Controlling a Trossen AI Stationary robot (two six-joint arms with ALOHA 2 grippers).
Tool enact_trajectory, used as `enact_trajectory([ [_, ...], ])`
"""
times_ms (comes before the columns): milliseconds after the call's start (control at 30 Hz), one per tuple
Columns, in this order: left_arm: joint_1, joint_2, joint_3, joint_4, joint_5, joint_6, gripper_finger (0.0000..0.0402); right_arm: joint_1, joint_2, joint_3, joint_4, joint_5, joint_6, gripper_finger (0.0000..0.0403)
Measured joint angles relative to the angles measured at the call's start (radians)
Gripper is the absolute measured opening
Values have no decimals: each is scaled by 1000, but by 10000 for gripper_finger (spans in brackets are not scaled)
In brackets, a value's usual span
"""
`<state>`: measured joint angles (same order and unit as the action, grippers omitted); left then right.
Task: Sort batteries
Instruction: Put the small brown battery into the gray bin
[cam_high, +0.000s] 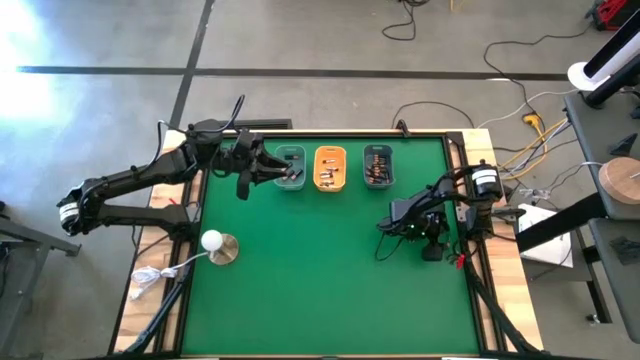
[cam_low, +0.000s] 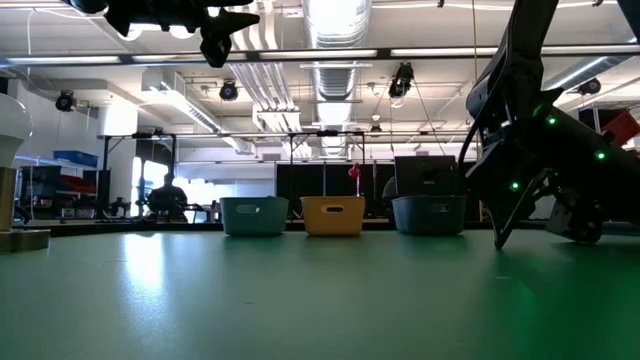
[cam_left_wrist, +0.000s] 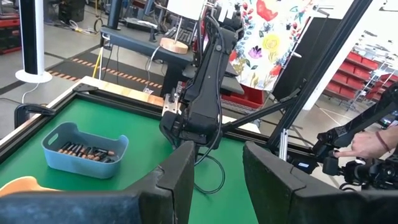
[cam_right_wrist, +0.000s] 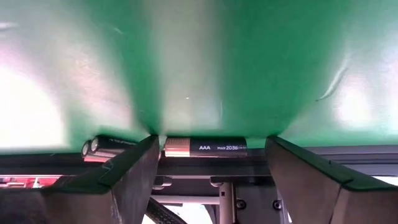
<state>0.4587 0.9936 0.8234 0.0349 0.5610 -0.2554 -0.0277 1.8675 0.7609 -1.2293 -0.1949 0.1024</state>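
A robot's left gripper (cam_high: 292, 172) hangs over the grey-blue tray (cam_high: 291, 168) at the counter's (cam_high: 320, 290) far edge, fingers (cam_left_wrist: 180, 180) part-open with nothing visible between them. Left to right along that edge sit that tray, an orange tray (cam_high: 330, 168) and a dark blue tray (cam_high: 378, 166), each holding batteries; cells show in the dark blue tray from the left wrist view (cam_left_wrist: 87, 152).

Near the counter's right edge, the right gripper (cam_high: 445, 237) is down low on the green felt, its fingers (cam_right_wrist: 124, 177) spread wide. An AAA cell (cam_right_wrist: 205, 147) lies crosswise between them, not yet clamped, with two more cells (cam_right_wrist: 106, 146) just beside it, close to one finger.

To do this pick well, the gripper likely needs to centre on the single cell and close squarely across its body, keeping the near finger clear of the neighbouring pair so they do not roll or get dragged along.

The cell's dark wrap reads "AAA" in white, followed by small print that looks like "MAR 2036"; a copper band marks one end. No brand name can be made out.
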Motion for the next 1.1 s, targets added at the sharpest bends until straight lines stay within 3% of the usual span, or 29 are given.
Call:
enact_trajectory([
  [567,0,0,0,0,-3,14,117,3,1,-20,22,-46,66,276],
  [1100,0,0,0,0,-3,14,117,3,2,-38,34,-26,69,238],
])
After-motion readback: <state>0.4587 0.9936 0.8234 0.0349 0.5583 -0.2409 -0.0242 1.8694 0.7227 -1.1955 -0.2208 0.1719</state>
